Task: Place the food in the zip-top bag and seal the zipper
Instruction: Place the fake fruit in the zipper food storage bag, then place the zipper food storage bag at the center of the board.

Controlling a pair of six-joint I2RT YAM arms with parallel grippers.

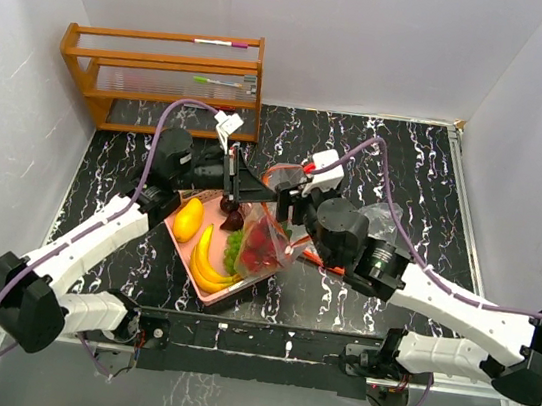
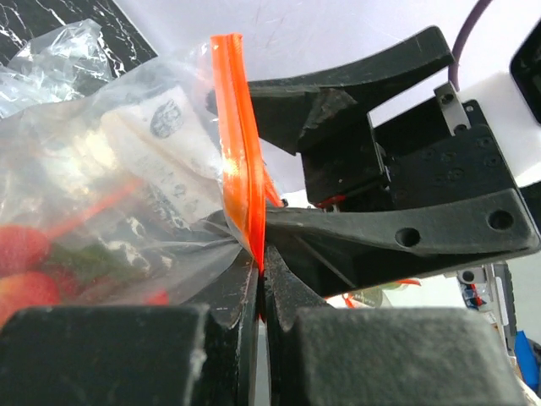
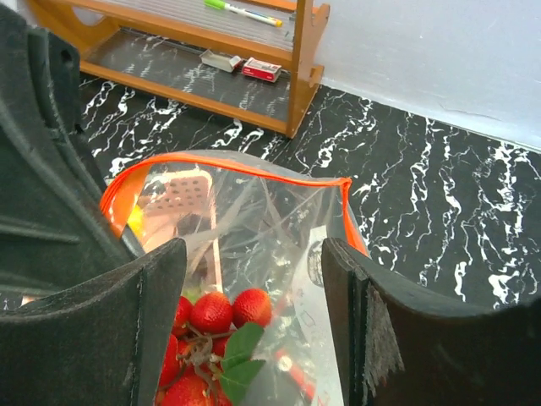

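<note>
The clear zip-top bag [image 1: 273,246] with an orange zipper [image 2: 237,144] lies partly over the pink basket [image 1: 214,294]. Red strawberries [image 3: 211,311] with green leaves sit inside it. My left gripper [image 2: 262,264] is shut on the zipper edge and holds the mouth up. My right gripper [image 3: 254,255] hangs open over the bag's mouth [image 3: 241,169], with nothing between its fingers and the strawberries below. A yellow banana bunch [image 1: 204,260], a yellow-orange mango [image 1: 188,219], a green piece [image 1: 232,249] and a dark fruit [image 1: 232,222] lie in the basket.
A wooden rack [image 1: 163,72] with markers stands at the back left. Crumpled clear plastic [image 1: 386,220] lies right of the bag. White walls close in the marbled black table [image 1: 408,162] on three sides.
</note>
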